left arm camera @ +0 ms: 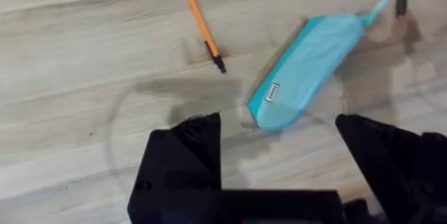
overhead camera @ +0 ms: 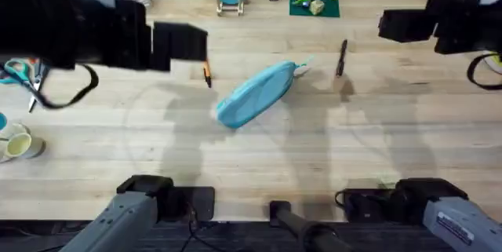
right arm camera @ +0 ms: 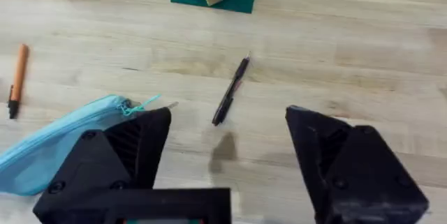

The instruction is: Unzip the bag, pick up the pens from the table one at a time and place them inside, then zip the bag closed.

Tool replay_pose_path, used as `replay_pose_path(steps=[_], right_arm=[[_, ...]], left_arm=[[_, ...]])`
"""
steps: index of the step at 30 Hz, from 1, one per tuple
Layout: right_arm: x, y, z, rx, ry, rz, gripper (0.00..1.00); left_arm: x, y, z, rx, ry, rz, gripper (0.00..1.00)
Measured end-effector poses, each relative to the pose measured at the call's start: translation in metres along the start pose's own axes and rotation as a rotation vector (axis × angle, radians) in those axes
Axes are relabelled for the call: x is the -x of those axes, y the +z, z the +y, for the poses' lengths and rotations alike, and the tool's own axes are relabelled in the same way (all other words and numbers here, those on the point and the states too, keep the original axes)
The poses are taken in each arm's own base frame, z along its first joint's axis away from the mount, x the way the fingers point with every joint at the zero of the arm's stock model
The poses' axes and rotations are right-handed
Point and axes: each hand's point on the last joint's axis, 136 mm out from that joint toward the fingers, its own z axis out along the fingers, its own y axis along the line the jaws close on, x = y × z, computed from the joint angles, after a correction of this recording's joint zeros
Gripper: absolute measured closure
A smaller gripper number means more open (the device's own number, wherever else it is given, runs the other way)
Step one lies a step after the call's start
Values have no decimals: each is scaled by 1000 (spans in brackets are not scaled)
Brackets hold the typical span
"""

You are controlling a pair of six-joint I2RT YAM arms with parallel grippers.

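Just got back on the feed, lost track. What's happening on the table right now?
Nothing is being held. The bag lies on the table at an angle, and it looks zipped as far as I can tell. The orange pen lies apart from it on one side, the black pen on the other. The left tool and right tool are both open, hovering above the table near the bag, touching nothing.

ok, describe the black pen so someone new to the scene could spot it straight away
Start from the light-blue fabric pencil pouch lying diagonally mid-way across the pale planked wooden table. Just off its pull-tab end, on the right arm's side, lies a slim black pen, apart from the pouch. The other pen, an orange pen with a dark tip, lies on the pouch's opposite side; this one is black all over.
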Motion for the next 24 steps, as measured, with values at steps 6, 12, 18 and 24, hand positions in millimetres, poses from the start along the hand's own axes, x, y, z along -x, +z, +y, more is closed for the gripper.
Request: replay_pose_path(steps=[6,12,18,24], right_arm=[[1,0,0,0,0,-4,9],[1,0,0,0,0,-5,5],[1,0,0,0,-1,-5,5],[1,0,0,0,-1,-5,5]], left_arm=[[-17,-12,-30,-82,216,8,6],[-21,-14,-43,-122,335,8,6],[-21,-13,-44,-123,354,8,6],[-21,-13,-43,-122,359,7,6]])
